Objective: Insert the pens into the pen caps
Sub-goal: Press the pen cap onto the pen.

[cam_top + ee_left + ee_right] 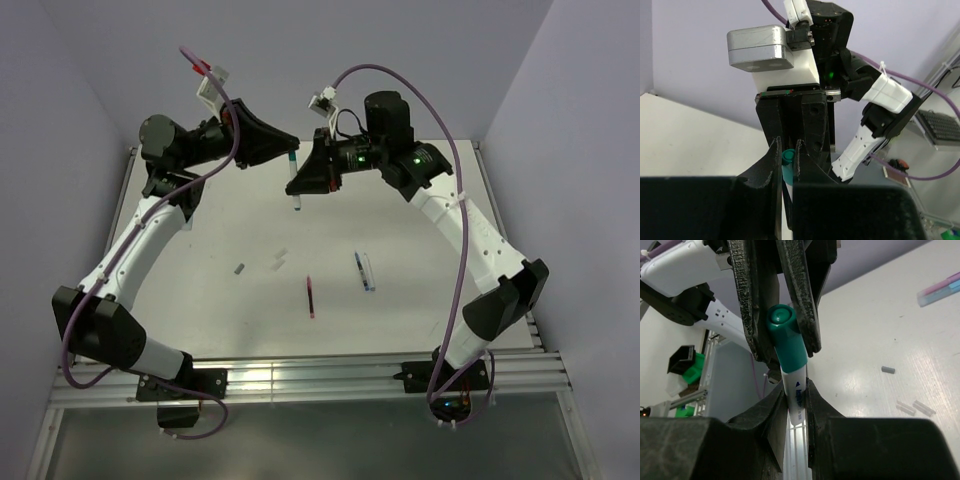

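Two loose pens lie nearest the arm bases, a red pen point(310, 297) and a dark blue pen point(365, 271) on the table point(420, 300), well apart from the action. Further back, up in the air, the right end effector point(795, 410) is clenched on a white pen point(794, 385). Just past its fingers the left end effector point(787, 157) is clamped on the teal cap point(789, 347). Cap and pen share one long axis, and the cap looks seated over the pen's end — so I'd guess what's left is a straight push along that line, no sideways wobble.
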`<state>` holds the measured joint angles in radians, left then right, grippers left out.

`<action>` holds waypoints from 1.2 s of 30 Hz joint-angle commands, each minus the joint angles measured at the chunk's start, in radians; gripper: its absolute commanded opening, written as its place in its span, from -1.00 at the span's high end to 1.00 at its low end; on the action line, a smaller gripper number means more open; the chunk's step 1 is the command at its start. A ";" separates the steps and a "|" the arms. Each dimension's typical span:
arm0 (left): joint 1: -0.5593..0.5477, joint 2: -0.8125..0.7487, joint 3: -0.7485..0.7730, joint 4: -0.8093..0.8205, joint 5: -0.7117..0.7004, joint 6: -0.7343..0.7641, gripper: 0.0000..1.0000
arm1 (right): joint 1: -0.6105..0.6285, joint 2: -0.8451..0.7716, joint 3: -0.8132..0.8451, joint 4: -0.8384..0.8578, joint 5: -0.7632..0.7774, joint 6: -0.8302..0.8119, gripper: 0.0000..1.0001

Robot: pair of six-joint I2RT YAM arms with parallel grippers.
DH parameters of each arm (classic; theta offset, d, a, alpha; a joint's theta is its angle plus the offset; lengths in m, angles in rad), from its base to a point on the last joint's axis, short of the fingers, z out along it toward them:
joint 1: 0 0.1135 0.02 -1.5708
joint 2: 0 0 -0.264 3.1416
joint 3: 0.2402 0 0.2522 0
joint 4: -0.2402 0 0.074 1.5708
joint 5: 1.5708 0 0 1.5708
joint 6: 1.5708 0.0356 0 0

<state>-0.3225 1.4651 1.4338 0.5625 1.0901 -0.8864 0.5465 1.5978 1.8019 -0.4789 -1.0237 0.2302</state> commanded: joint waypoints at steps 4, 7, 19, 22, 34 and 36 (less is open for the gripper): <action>-0.007 -0.008 -0.090 0.059 0.076 -0.092 0.99 | -0.036 -0.027 0.131 0.246 -0.039 0.066 1.00; -0.016 -0.008 -0.102 0.053 0.079 -0.100 0.99 | -0.036 -0.016 0.162 0.241 -0.039 0.049 1.00; -0.036 -0.026 -0.128 -0.096 0.113 -0.031 0.99 | -0.036 -0.002 0.228 0.013 0.074 -0.253 1.00; -0.049 -0.023 -0.113 -0.212 0.120 0.064 0.99 | -0.036 -0.001 0.237 -0.012 0.085 -0.281 1.00; -0.090 -0.017 -0.045 -0.604 0.111 0.405 0.99 | -0.036 0.005 0.270 -0.076 0.074 -0.315 1.00; -0.089 -0.048 -0.093 -0.496 0.102 0.356 0.99 | -0.036 0.005 0.281 -0.073 0.076 -0.304 1.00</action>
<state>-0.3756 1.4166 1.4368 0.2501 1.0080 -0.5854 0.5377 1.6501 1.9457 -0.8108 -0.9291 -0.0765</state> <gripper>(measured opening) 0.087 0.227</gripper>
